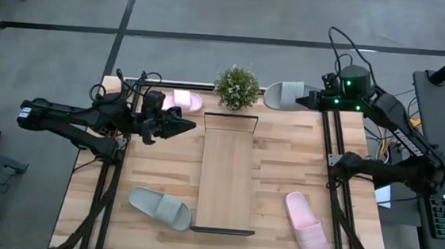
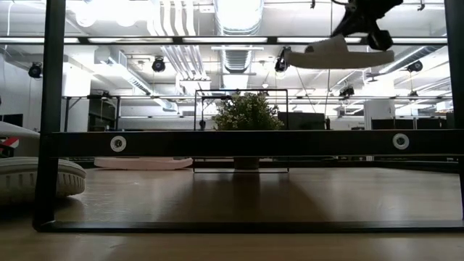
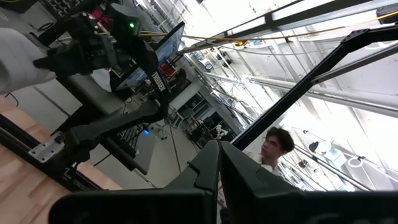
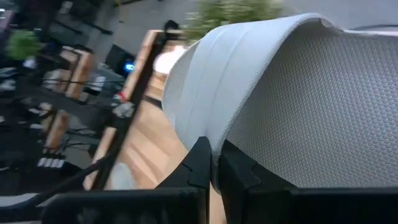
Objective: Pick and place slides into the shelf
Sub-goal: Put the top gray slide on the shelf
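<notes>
Right claw [image 1: 314, 98] sits at the far right corner of the bench [image 1: 155, 167], its arm jutting out past the right rail and bending back in, fingers pinched on the edge of a grey slide [image 1: 285, 94] held in the air. In the low view that slide [image 2: 337, 54] hangs high above the wood, sole roughly level. In the right wrist view the dark fingers [image 4: 198, 163] clamp the slide's rim [image 4: 280, 93].

Left claw [image 1: 184, 126] reaches in from the left edge, arm stretched nearly level, fingers pressed together on nothing, near the shelf's far left corner.

The shelf [image 1: 226, 180] lies lengthwise down the middle of the bench, its board bare, with open wood on both sides. A potted plant [image 1: 237, 87] stands just beyond its far end. A pink slide [image 1: 185, 100] lies at the far edge just beside the left arm's wrist. A second grey slide [image 1: 159, 208] lies near left, and another pink slide [image 1: 307, 225] near right, both beside the shelf but apart from it.
</notes>
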Robot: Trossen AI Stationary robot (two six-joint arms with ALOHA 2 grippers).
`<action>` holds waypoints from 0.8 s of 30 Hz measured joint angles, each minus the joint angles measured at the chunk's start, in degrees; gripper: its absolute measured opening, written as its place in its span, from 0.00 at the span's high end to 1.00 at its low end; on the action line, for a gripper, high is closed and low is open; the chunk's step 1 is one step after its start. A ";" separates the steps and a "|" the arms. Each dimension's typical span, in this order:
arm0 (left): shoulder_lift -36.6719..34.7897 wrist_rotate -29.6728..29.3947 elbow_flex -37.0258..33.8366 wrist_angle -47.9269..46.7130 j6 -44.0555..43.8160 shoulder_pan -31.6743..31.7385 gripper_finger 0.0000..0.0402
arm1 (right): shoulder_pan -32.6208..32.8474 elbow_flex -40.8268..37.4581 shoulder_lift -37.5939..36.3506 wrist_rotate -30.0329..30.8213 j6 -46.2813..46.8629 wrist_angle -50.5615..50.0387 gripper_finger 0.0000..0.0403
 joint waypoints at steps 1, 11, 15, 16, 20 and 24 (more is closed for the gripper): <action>0.00 0.00 0.00 0.01 0.01 -0.01 1.00 | 1.56 -0.59 -0.22 0.48 1.28 1.87 0.98; -0.04 -0.02 0.00 0.02 0.02 -0.02 1.00 | 15.16 -11.53 0.57 6.36 14.56 24.92 0.98; -0.07 -0.02 0.04 0.04 0.02 -0.01 1.00 | 18.93 -13.69 1.55 8.94 16.14 26.99 0.98; -0.09 -0.02 0.04 0.02 0.02 -0.01 1.00 | 19.71 -14.05 1.85 9.24 16.49 27.69 0.98; -0.04 -0.02 0.04 0.04 0.02 0.00 1.00 | 22.98 -15.72 3.02 10.56 18.55 31.74 0.98; 0.00 -0.04 0.02 0.04 0.02 0.00 1.00 | 26.04 -17.12 4.04 13.24 20.50 35.87 0.98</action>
